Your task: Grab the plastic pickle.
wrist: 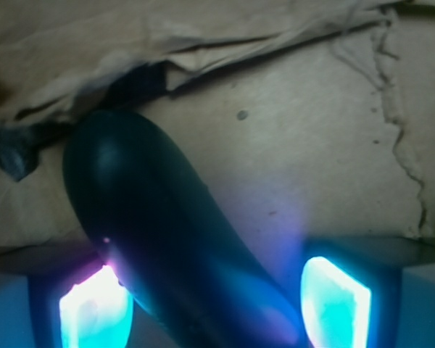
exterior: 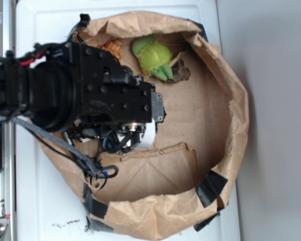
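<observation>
The gripper hangs open around the plastic pickle, lower centre of the wrist view. This looks like the grasping step. Next, the fingers need to close.

A lab-style test rig: a white tabletop holding a taped brown paper-bag bin with toys.

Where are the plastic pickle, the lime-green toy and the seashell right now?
plastic pickle (wrist: 152, 225): wrist view, middle of its dark glossy body.
lime-green toy (exterior: 153, 56): exterior view, its rounded lumpy top.
seashell (exterior: 112, 47): exterior view, the orange part showing beside the arm.
</observation>
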`<state>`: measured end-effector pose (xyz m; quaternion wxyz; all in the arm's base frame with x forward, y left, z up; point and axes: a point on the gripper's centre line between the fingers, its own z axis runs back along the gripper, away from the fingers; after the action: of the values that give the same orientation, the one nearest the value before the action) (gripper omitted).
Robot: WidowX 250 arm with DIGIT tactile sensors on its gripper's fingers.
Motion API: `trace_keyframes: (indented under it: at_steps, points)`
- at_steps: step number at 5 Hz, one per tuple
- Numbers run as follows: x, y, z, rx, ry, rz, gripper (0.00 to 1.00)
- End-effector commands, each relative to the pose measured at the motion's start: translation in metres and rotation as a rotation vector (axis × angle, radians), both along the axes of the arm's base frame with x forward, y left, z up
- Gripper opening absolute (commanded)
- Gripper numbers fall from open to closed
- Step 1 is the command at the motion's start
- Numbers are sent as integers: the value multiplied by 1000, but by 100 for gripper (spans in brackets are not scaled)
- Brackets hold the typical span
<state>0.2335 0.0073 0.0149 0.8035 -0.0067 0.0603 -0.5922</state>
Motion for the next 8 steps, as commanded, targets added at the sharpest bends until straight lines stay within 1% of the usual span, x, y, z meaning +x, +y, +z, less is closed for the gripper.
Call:
trace_keyframes:
  at_steps: [1, 2, 3, 4, 5, 6, 7, 8]
  points:
    - [0, 5, 2, -30, -27, 22, 0]
    - [5, 11, 20, -75, -15, 38, 0]
    - [11, 20, 48, -172, -13, 103, 0]
    - [10, 28, 66, -210, -5, 147, 0]
    - [-3, 20, 88, -260, 44, 246, 0]
    - [-6, 17, 115, -332, 59, 478, 0]
    - [-2, 20, 134, -393, 81, 592, 0]
    - [-3, 18, 140, -434, 163, 710, 0]
